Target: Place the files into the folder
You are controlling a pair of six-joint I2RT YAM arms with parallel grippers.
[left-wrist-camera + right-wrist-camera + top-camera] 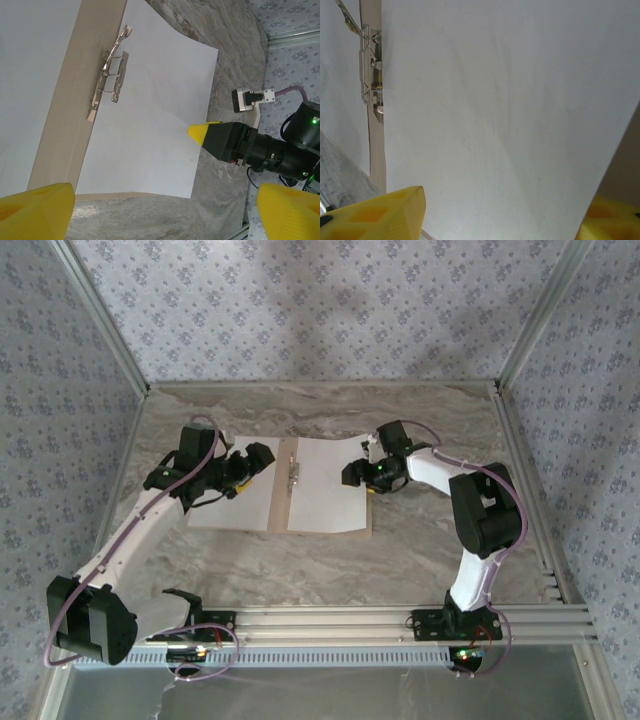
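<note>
The flat tan cardboard folder (277, 502) lies open on the marbled grey bench (330, 570), below both end effectors. The left end effector (257, 459) hovers with its fingers wide apart over one plain white paper sheet (222, 510) on the left leaf. The right end effector (353, 474) has its fingers apart, straddling the outer edge of the second white sheet (325, 495) on the right leaf. The small metal clip (293, 475) sits between the two end effectors.

white files (325, 495), tan folder (278, 490), grey marbled table (330, 570), blue floral-patterned walls (300, 310).
</note>
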